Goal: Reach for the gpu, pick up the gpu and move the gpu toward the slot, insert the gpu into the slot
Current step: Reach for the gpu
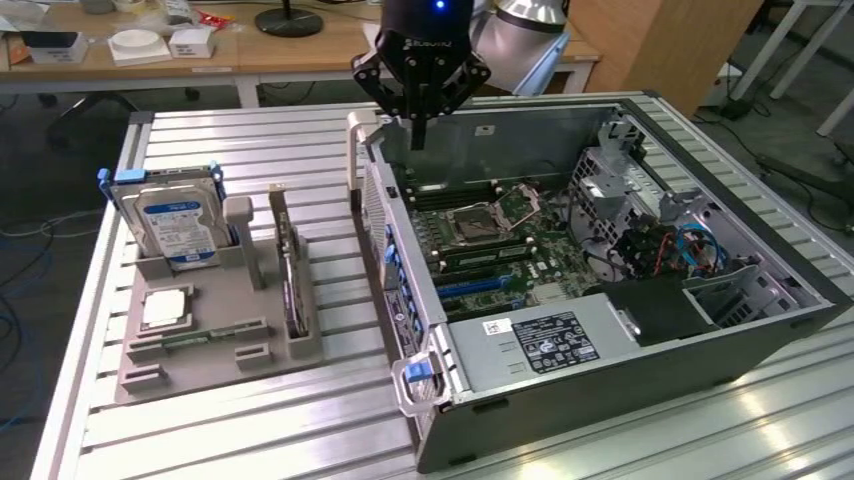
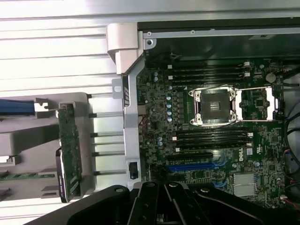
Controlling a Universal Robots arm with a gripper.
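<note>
Gripper (image 2: 163, 199) sits over the edge of the green motherboard (image 2: 154, 93), black fingers (image 2: 149, 202) closed together. Nearest board feature is the slot (image 2: 194, 166), a long blue connector with a black one just beside it. Open silver processor socket (image 2: 218, 107) lies between two banks of black memory slots (image 2: 208, 71). Grey case wall (image 2: 131, 126) separates the board from the slatted metal table (image 2: 56, 61). On the table, the gpu (image 2: 70, 145) stands on edge in a grey holder (image 2: 28, 140), apart from the gripper. Blue edge of a hard drive (image 2: 16, 107) is near it.
</note>
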